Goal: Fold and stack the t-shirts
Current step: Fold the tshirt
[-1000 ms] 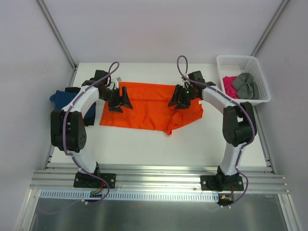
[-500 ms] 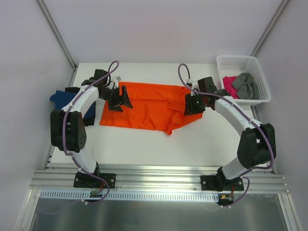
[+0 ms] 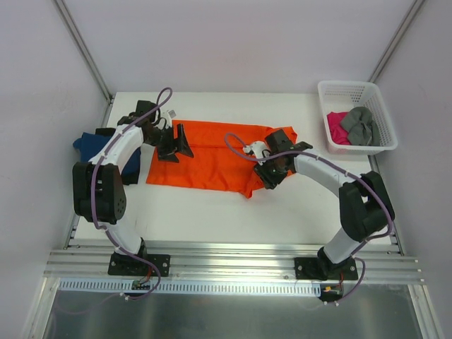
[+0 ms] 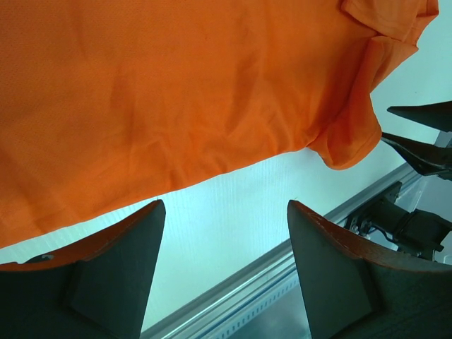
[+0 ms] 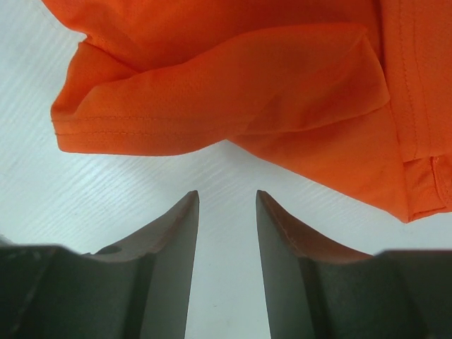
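Observation:
A bright orange t-shirt (image 3: pixel 212 155) lies spread flat across the middle of the table. My left gripper (image 3: pixel 176 150) hovers over its left end, open, with only bare table between its fingers (image 4: pixel 226 212); the orange cloth (image 4: pixel 176 92) lies beyond the tips. My right gripper (image 3: pixel 269 175) is at the shirt's near right sleeve, open by a narrow gap with nothing in it (image 5: pixel 227 198), and the hemmed sleeve (image 5: pixel 233 78) lies just past its tips. A dark blue t-shirt (image 3: pixel 90 143) lies at the table's left edge. Magenta pink (image 3: pixel 335 127) and grey (image 3: pixel 359 123) t-shirts sit in the basket.
A white lattice basket (image 3: pixel 378 106) stands at the back right corner. A dark cloth (image 3: pixel 131 168) lies beside the blue shirt under the left arm. An aluminium rail (image 3: pixel 226 254) runs along the near edge of the table.
My right arm has swung from the shirt's far right part toward the near right sleeve, and its jaws have narrowed. The left arm and the shirt's left side have not moved.

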Robot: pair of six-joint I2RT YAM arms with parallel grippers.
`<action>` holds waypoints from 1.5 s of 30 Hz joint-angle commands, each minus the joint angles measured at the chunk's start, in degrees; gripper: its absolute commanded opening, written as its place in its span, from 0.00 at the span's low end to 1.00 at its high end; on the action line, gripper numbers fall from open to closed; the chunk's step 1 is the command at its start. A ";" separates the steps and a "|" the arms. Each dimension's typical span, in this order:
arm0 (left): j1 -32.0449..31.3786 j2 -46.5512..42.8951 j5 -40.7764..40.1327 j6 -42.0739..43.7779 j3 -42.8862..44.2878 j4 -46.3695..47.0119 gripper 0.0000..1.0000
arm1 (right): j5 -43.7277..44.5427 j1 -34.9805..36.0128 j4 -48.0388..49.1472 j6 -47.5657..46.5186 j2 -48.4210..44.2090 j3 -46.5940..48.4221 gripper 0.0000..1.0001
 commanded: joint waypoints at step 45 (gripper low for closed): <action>1.89 -3.78 -12.69 10.51 -1.60 -1.70 0.68 | 6.81 2.98 6.28 -4.29 9.04 14.87 0.00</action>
